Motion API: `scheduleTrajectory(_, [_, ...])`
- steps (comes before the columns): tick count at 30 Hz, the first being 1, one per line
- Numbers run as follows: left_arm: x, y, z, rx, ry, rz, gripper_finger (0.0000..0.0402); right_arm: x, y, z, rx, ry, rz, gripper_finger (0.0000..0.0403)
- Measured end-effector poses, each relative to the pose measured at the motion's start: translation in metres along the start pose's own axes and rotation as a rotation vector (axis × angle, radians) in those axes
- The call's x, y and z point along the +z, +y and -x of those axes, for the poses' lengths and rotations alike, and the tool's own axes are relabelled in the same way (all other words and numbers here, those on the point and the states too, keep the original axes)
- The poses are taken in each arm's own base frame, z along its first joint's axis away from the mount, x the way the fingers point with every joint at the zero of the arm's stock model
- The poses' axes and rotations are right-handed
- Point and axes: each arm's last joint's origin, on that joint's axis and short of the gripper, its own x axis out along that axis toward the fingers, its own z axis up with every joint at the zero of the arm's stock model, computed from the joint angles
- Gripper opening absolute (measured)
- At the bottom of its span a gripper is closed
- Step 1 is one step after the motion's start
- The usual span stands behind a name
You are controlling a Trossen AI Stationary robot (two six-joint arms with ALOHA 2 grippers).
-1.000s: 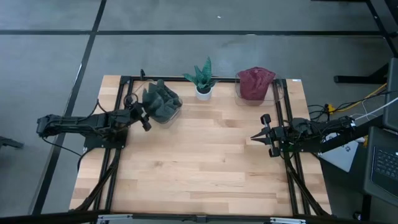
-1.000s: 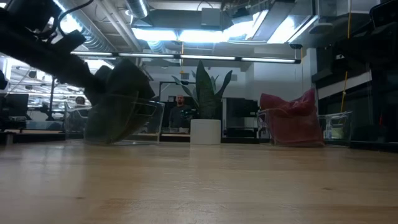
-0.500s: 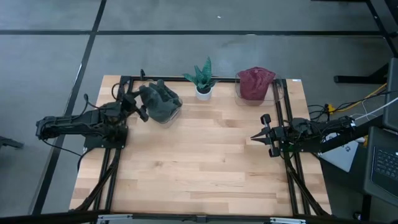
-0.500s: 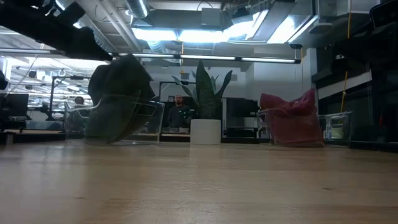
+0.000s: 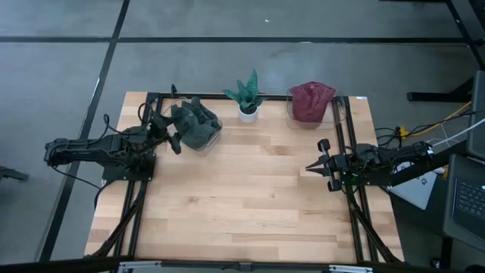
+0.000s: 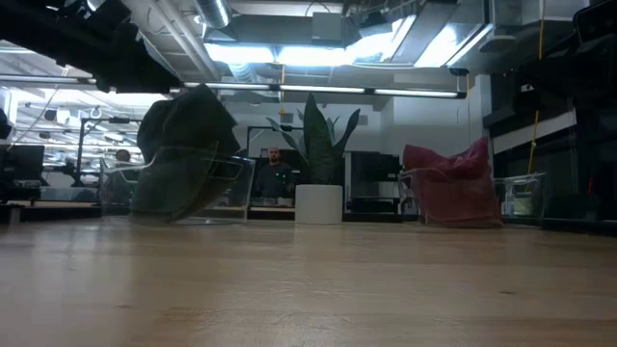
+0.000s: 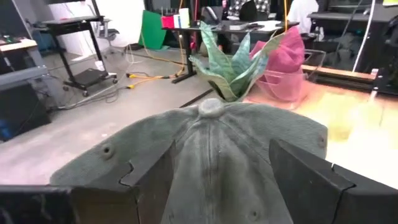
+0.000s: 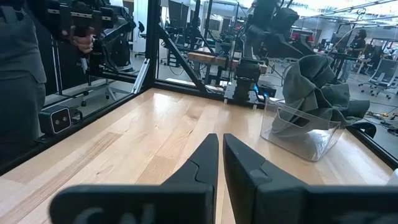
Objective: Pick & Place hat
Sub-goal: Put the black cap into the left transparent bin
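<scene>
A grey-green hat (image 5: 195,125) lies crumpled in a clear bin (image 8: 298,134) at the table's far left, its crown (image 7: 211,137) bulging above the rim. My left gripper (image 5: 168,135) hovers open just left of it and raised. In the left wrist view its fingers (image 7: 149,171) stand on either side of the hat's crown without touching it. My right gripper (image 5: 311,167) waits shut at the table's right side, above the wood, far from the hat.
A potted plant (image 5: 248,97) stands at the far middle. A red hat (image 5: 311,100) sits in a second clear bin at the far right. Bare wood (image 5: 242,197) fills the table's middle and near side. A person (image 8: 18,62) stands beyond the table's edge.
My left gripper has risen. The hat stays in its bin.
</scene>
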Motion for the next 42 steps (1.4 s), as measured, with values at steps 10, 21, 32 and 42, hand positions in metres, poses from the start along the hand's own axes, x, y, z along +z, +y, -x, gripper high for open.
scheduleTrajectory(10, [-0.01,-0.006,-0.02,0.099,0.106,-0.072,0.023,0.0,0.0,0.0,0.0,0.0,0.0,0.0026])
scheduleTrajectory(21, [-0.029,-0.006,-0.054,0.104,0.282,-0.153,0.0177,0.0,0.0,0.0,0.0,0.0,0.0,0.0026])
scheduleTrajectory(32, [-0.041,-0.001,-0.076,0.11,0.367,-0.135,0.017,0.0,0.0,0.0,0.0,0.0,0.0,0.0026])
scheduleTrajectory(42, [-0.041,0.0,-0.078,0.077,0.394,-0.072,0.0166,0.0,0.0,0.0,0.0,0.0,0.0,0.0026])
